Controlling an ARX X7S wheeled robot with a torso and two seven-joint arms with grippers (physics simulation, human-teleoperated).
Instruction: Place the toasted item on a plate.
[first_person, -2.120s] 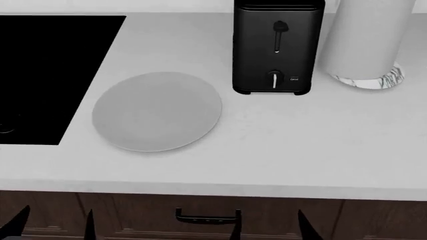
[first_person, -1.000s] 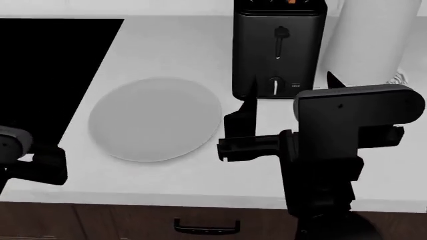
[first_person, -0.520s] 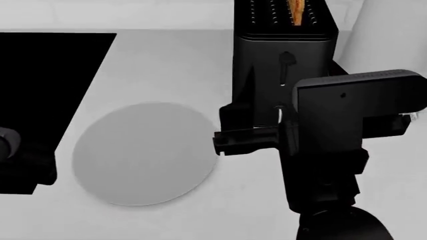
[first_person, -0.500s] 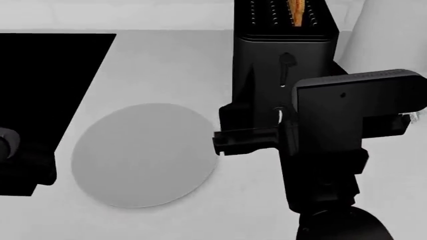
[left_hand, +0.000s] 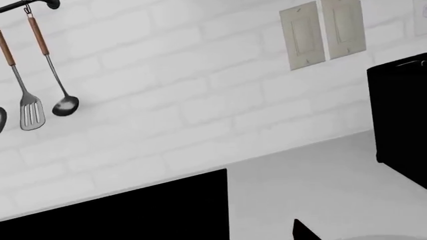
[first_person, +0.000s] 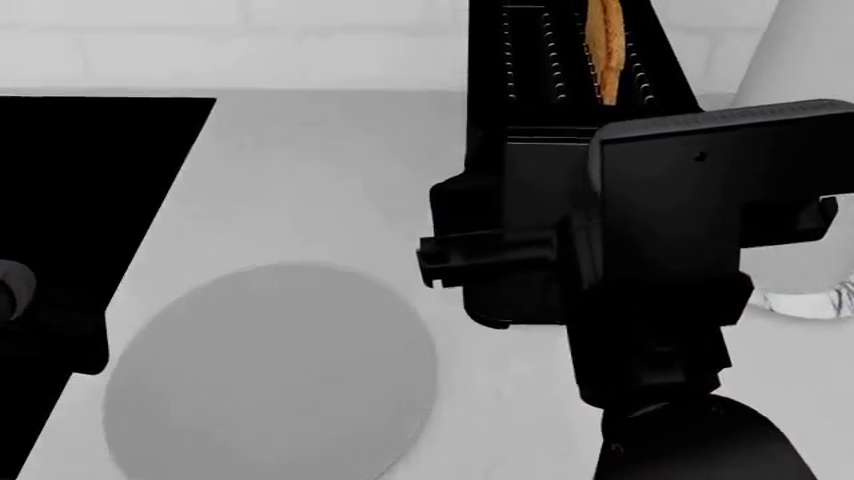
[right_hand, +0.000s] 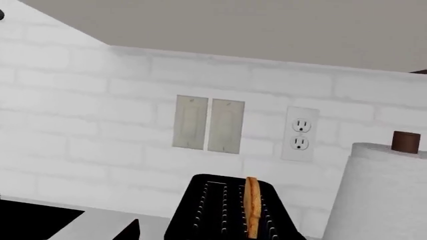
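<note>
The toasted item (first_person: 607, 50) is a golden-brown slice standing upright in a slot of the black toaster (first_person: 534, 90); it also shows in the right wrist view (right_hand: 252, 205). The plate (first_person: 274, 375) is a light grey round disc lying on the counter to the left of the toaster. My right gripper (first_person: 534, 235) hovers in front of the toaster, below the toast and facing it. One fingertip (right_hand: 130, 231) shows wide of centre, so it is open and empty. My left gripper (left_hand: 213, 237) is open and empty, low over the counter left of the plate, with one fingertip (left_hand: 301, 232) in view.
A black cooktop (first_person: 80, 180) is set in the counter at the left. A white paper towel roll (first_person: 801, 60) stands right of the toaster. The white brick wall (right_hand: 133, 100) with switches and an outlet is behind. Utensils (left_hand: 30, 107) hang on the wall.
The head view has moved forward and higher, so the toaster top and toast show more. My right arm has come up in front of the toaster; the plate has slid lower in view.
</note>
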